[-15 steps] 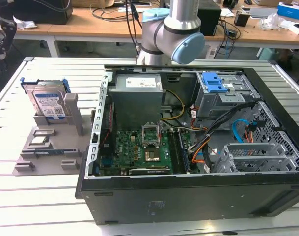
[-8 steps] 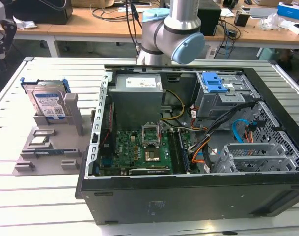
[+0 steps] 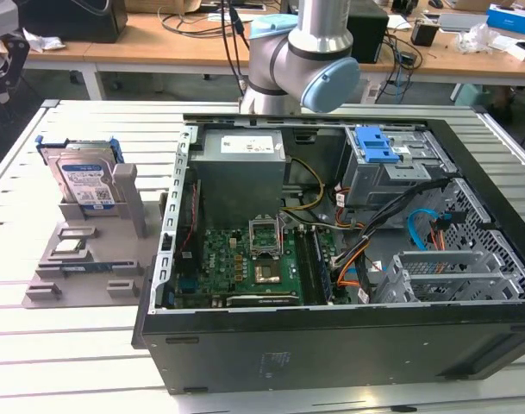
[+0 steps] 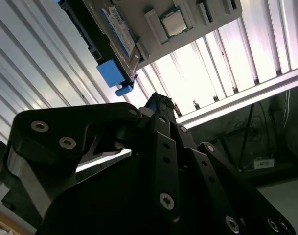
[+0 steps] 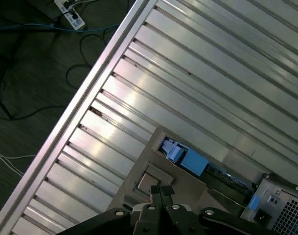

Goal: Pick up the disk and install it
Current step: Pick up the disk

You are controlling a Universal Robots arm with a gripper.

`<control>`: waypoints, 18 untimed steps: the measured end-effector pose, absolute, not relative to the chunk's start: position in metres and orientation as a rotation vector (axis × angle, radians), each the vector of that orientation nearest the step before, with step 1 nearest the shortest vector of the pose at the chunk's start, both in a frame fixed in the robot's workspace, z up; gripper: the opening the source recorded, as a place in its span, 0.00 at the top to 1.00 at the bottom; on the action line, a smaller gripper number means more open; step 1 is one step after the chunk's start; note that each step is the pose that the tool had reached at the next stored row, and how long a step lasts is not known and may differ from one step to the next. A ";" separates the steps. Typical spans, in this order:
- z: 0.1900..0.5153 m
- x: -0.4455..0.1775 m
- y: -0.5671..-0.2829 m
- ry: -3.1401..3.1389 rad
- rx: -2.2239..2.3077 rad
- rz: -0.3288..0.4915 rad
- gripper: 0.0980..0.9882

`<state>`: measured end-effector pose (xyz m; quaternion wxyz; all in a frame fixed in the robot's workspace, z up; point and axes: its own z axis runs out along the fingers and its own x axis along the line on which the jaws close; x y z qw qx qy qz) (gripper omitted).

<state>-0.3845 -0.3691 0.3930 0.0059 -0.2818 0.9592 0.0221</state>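
Right, your disk stands upright in the grey holder by the slatted counter edge, the exterior view's left, beside the open case. Jaws clenched, empty. Cluttered desks behind.

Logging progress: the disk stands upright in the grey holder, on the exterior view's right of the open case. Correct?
No. The exterior view shows the disk upright in the grey holder on that view's left of the open case, not its right.

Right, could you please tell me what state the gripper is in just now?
Gripper: shut, holding nothing; the disk stands in its grey holder.
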 end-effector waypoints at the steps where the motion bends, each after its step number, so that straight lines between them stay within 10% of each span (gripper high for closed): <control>1: 0.393 -0.385 -0.369 2.997 -0.901 0.069 0.99; 18: 0.393 -0.385 -0.369 2.887 -1.220 0.071 0.99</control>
